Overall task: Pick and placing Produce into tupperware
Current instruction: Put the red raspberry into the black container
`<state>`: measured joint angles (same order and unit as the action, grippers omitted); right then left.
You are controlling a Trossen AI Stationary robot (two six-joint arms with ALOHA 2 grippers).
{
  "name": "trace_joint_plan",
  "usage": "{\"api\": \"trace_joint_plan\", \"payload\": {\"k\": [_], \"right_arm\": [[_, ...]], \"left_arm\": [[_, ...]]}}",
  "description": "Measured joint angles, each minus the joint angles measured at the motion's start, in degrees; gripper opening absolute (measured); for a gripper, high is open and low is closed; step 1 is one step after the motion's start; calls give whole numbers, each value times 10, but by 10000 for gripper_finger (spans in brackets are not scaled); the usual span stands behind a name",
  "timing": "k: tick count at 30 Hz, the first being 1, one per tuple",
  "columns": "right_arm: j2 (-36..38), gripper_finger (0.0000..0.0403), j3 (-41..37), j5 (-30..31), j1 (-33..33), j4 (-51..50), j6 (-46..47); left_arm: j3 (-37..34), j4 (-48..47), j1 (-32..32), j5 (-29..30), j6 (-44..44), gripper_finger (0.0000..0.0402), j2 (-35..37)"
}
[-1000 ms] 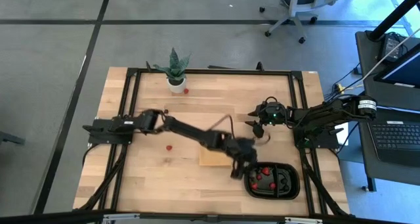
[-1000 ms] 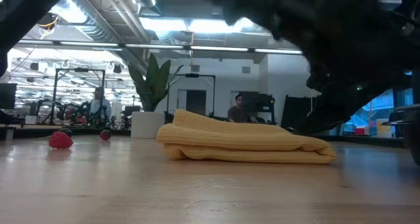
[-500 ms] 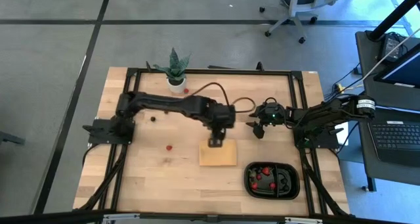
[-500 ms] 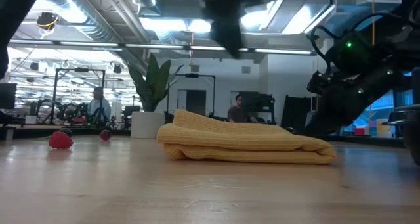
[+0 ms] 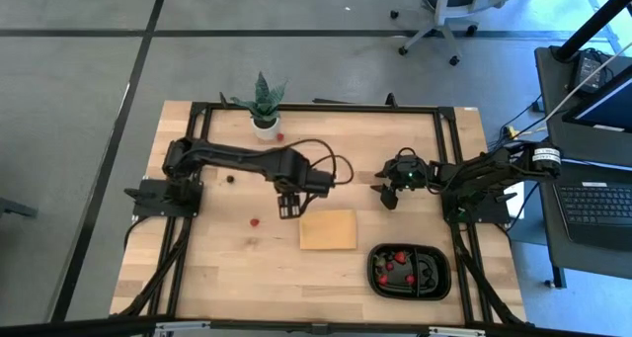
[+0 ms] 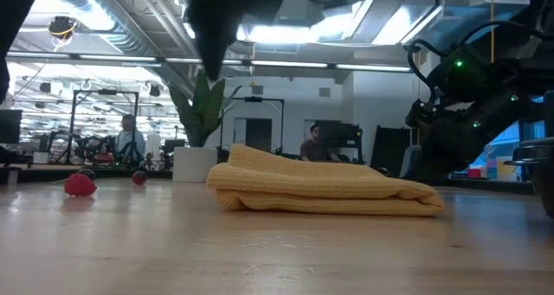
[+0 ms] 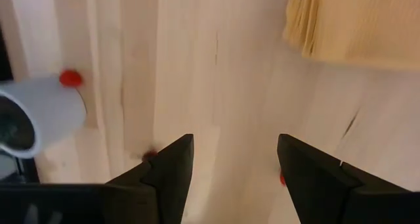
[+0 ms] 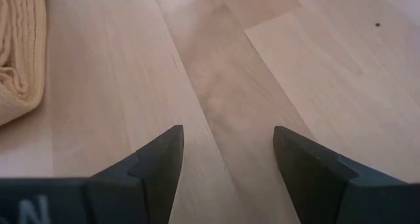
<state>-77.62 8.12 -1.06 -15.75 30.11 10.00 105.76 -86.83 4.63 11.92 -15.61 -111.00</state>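
Note:
The tupperware, a black two-compartment tray [image 5: 408,270], sits near the front right with red and dark produce lying in it. More produce lies loose on the wood: a red piece [image 5: 255,220], a dark piece [image 5: 230,178] and a red piece [image 5: 280,136] beside the plant pot. My left gripper [image 5: 287,210] hangs open above the table, pointing down, between the red piece and the tan pad [image 5: 328,229]; nothing is between its fingers [image 7: 235,142]. My right gripper [image 5: 389,198] waits open over bare wood [image 8: 227,130], right of the pad.
A potted spiky plant [image 5: 264,108] stands at the far edge in a white pot [image 7: 39,112]. The folded tan pad [image 6: 325,189] lies mid-table. Black frame rails run along the table's sides. People and desks show in the room beyond.
My left gripper has left the tray's left side, risen and swung across the tan pad toward the table's left and far side, tipping until it points down. It now hangs left of the pad. The right arm has kept still.

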Motion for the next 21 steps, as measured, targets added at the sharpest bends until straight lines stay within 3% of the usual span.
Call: {"api": "trace_joint_plan", "payload": {"k": [6, 13, 21], "right_arm": [[0, 237, 0, 0, 0, -1, -2], [0, 237, 0, 0, 0, -1, -14], [0, 237, 0, 0, 0, 3, -14]], "left_arm": [[-158, 63, 14, -8, -42, 212, 74], [-368, 258, 29, -108, -102, 212, 197], [-507, 309, 65, -127, -158, 212, 237]]}}
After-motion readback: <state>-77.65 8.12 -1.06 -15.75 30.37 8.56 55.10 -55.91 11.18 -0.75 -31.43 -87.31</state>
